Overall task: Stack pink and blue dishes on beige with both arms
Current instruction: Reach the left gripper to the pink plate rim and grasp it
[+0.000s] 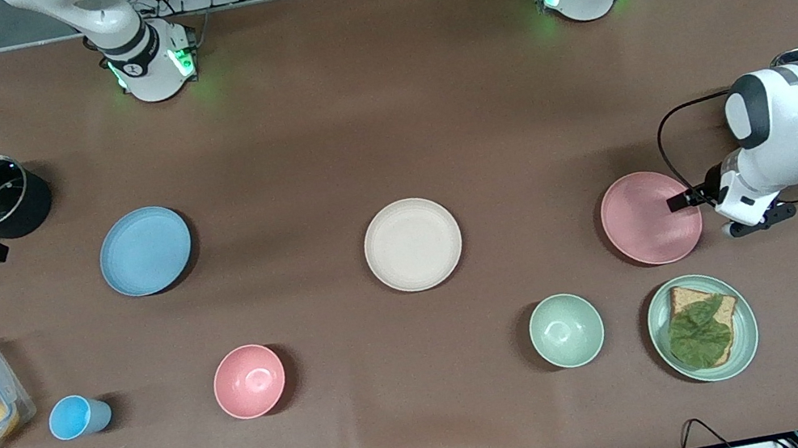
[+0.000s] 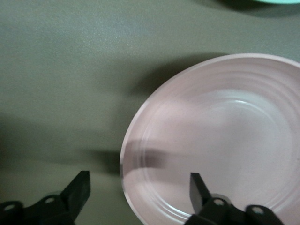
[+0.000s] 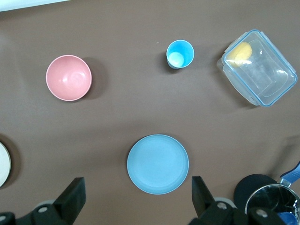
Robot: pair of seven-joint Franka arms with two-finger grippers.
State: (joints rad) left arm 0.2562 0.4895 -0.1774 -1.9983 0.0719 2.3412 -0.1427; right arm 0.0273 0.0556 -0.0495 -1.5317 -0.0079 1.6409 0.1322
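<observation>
Left tool (image 2: 136, 187) open, straddling pink plate (image 1: 651, 217) rim; right tool (image 3: 136, 197) open, empty above blue plate (image 3: 158, 164). Plates likely light, stiff, slick: pinch rim.

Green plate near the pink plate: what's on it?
On the green plate lies a slice of bread with a leaf of lettuce on top. The lettuce covers most of the slice, so anything under it is hidden.

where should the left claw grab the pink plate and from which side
Grip the pink plate by its thin raised rim at the edge toward the left arm's end of the table, one finger inside and one outside. It lies flat, so only the rim gives purchase. The left claw is already low there, with the rim between its open fingers in the left wrist view.
</observation>
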